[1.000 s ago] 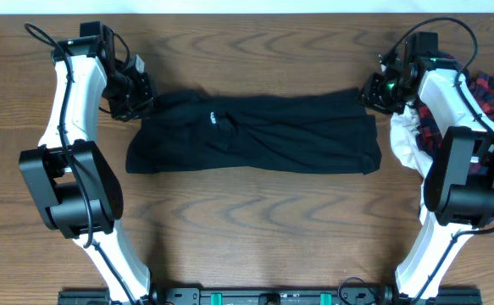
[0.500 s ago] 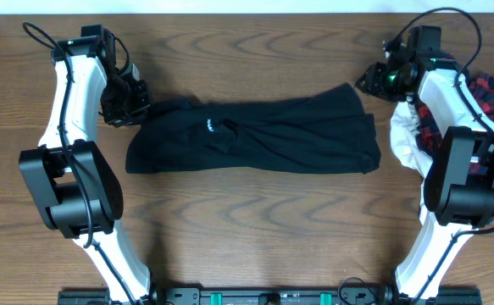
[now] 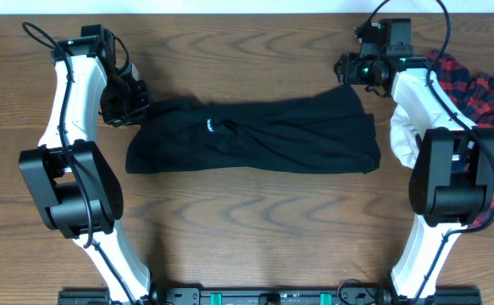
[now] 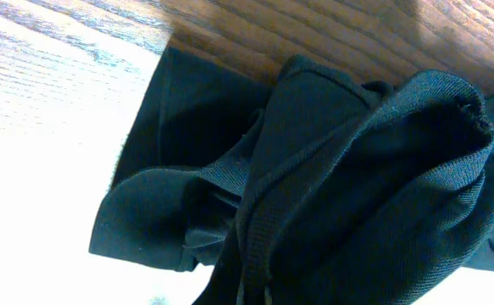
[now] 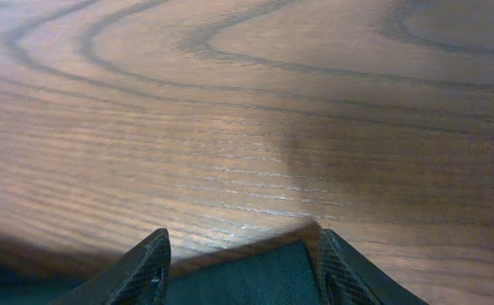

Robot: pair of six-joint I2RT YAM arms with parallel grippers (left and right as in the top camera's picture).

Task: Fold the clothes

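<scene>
Since the earlier overhead frames the right end effector [image 3: 349, 69] has lifted off the far right corner of the cloth and swung away toward the far edge of the wooden worktop [image 3: 255, 229], its jaws spreading as it went. The left end effector [image 3: 130, 103] has barely shifted. The soft black shirt [image 3: 263, 135] with a small white logo now lies slacker, and its corner nearest the right end effector stands up in a low peak.

The right end effector is wide and holds nothing. Its wrist view shows both fingertips [image 5: 149, 267] apart, with a strip of dark cloth lying loose below and between them and bare wood beyond. The left end effector is clamped tight on the black shirt's far left corner, and its wrist view is filled with bunched black fabric.

The black shirt stretches between the two end effectors as a long, narrow band, so at least one lengthwise fold looks done. The band is rumpled in the middle and has not been folded across its length, so that fold and some smoothing are likely left. Beside and behind the right end effector, a red-and-navy plaid garment [image 3: 484, 93] and a crumpled white piece [image 3: 403, 140] lie unfolded.

The shirt's long axis runs from one end effector to the other. The logo sits nearer the left end effector. Which end is the collar cannot be told.
</scene>
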